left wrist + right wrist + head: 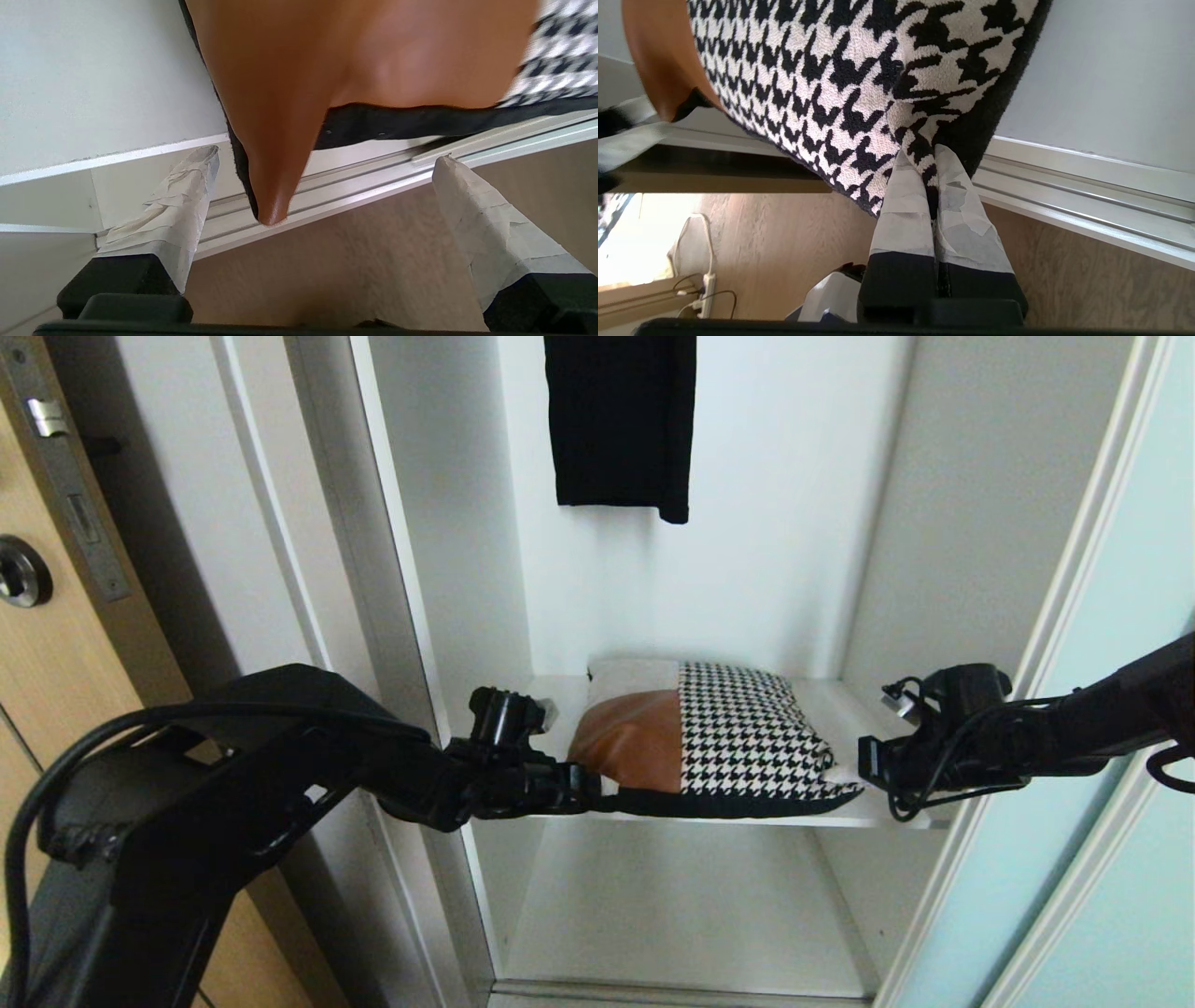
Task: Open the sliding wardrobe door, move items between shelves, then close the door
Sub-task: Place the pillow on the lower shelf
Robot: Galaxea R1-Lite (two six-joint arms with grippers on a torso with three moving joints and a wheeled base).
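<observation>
From my head camera, the wardrobe stands open: the sliding wardrobe door is pushed off to the right, and the cushion lies on the white shelf, its near edge hanging over the shelf's front. My left gripper sits at the cushion's near left corner, by the brown leather patch; my right gripper is at the near right corner, by the houndstooth. A black garment hangs above, far back. A wooden door is at the far left.

Through my left wrist camera, my left gripper is released, its taped fingers spread wide on either side of the brown corner of the cushion without touching it. The wardrobe's floor track runs beneath.

Through my right wrist camera, my right gripper is clenched on the houndstooth corner of the cushion, the taped fingers pressed together with fabric pinched between them.
</observation>
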